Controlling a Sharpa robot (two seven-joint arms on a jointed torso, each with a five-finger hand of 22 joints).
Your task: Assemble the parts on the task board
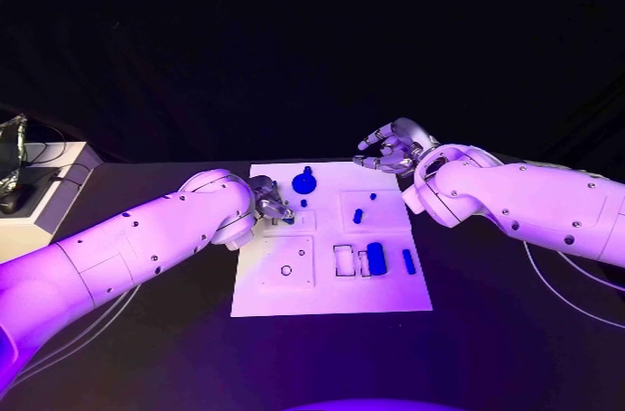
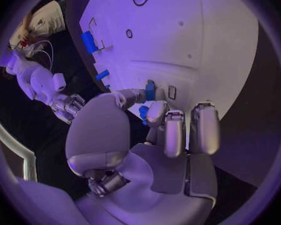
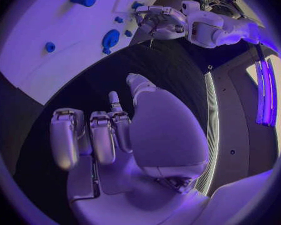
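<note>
The left robot hand [image 1: 270, 200] pinched a small blue part [image 2: 150, 90] over the smooth white task board [image 1: 391, 294]; beyond it the right robot hand [image 1: 391, 149] hovered spread, holding nothing, above the matte black counter [image 1: 521, 339].

Overall light: dim room around me, black backdrop.
Brightest surface: the flat white rectangular task board [image 1: 332, 289], evenly lit, no hard glare.
Shine: soft highlights on my glossy white left arm [image 1: 117, 253].
Shadows: faint beside the small blue parts.
Wrist views: strong fisheye bending, dark circular frame.
Glare: a bright vertical light strip [image 3: 264, 92] washes out near the rim.
</note>
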